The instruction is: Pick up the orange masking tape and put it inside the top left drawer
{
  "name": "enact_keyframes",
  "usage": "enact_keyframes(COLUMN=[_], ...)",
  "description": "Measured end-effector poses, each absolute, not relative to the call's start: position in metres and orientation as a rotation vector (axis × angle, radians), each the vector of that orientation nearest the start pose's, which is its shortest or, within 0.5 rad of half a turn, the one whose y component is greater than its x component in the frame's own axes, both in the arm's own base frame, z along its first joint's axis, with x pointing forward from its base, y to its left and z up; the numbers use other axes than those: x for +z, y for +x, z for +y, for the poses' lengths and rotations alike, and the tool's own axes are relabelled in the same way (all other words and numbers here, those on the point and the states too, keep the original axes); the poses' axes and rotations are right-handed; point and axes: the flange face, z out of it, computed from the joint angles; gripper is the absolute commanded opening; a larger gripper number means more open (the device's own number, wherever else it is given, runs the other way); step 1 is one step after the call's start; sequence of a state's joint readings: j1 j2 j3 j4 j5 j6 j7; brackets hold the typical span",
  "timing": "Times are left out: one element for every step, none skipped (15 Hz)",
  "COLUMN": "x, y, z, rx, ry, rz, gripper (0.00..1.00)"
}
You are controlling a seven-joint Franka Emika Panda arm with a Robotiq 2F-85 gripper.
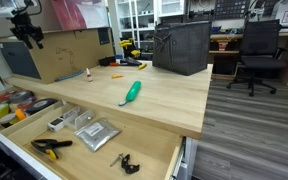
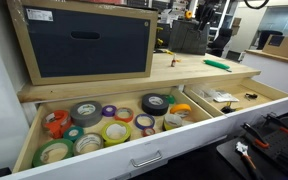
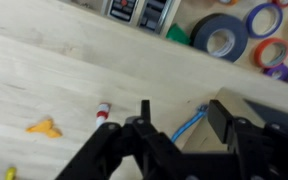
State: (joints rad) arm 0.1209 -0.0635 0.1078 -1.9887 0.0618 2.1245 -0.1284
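Gripper, black and two-fingered, hangs high at the far left in an exterior view, above the brown cardboard box at the back of the pale wooden bench top. In the wrist view its fingers stand spread apart with nothing pinched between them; bare wood and a thin blue cable lie below.

At about 7 o'clock from the gripper, under the bench edge, the top left drawer, a shallow light-wood pull-out tray, stands pulled out. An exterior view shows it full of tape rolls in red, yellow, green, purple and dark grey.

Farther right on the bench top lies a small red-and-white object, too small to identify. Near it at 3 o'clock is an orange piece, small, low and irregular in shape. It lies on the wood, well apart from the gripper and outside the drawer. The wrist view shows the orange piece blurred, at 8 o'clock from the fingers.

At 5 o'clock from the orange piece, near but not touching, the teal-handled tool lies slanted. Below the bench edge the larger light-wood drawer is open, holding a silver foil pouch and a yellow-and-black clamp. At the far right a black fabric bag stands at the bench's back corner, with a black office chair at 3 o'clock from it.
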Motion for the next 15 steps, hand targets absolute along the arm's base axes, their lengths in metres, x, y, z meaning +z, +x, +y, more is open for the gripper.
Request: enact_keyframes(x=[0.526, 0.54, 0.55, 0.557, 0.56, 0.561, 0.56, 0.56, 0.562, 0.566, 0.572, 0.579, 0.586, 0.592, 0.596], y=[0.556, 0.57, 0.584, 0.599, 0.615, 0.631, 0.645, 0.66, 0.673, 0.684, 0.695, 0.704, 0.711, 0.717, 0.722], z=[0.107, 0.083, 0.063, 0.046, 0.031, 0.019, 0.01, 0.002, -0.005, -0.013, -0.021, -0.029, -0.035, -0.039, -0.038], rx=[-0.37, -0.435, -0.478, -0.51, -0.533, -0.551, -0.566, -0.586, -0.61, -0.642, -0.677, -0.715, -0.743, -0.758, -0.754], ry=[-3.033, -3.041, -3.048, -3.053, -3.057, -3.06, -3.061, -3.052, -3.042, -3.034, -3.022, -3.016, -3.007, -3.001, -2.998], rz=[-0.441, -0.38, -0.328, -0.288, -0.253, -0.226, -0.204, -0.176, -0.153, -0.132, -0.109, -0.092, -0.078, -0.072, -0.077], gripper=[1.0, 1.0, 1.0, 1.0, 1.0, 1.0, 1.0, 1.0, 0.75, 0.74, 0.66, 0.58, 0.51, 0.42, 0.35])
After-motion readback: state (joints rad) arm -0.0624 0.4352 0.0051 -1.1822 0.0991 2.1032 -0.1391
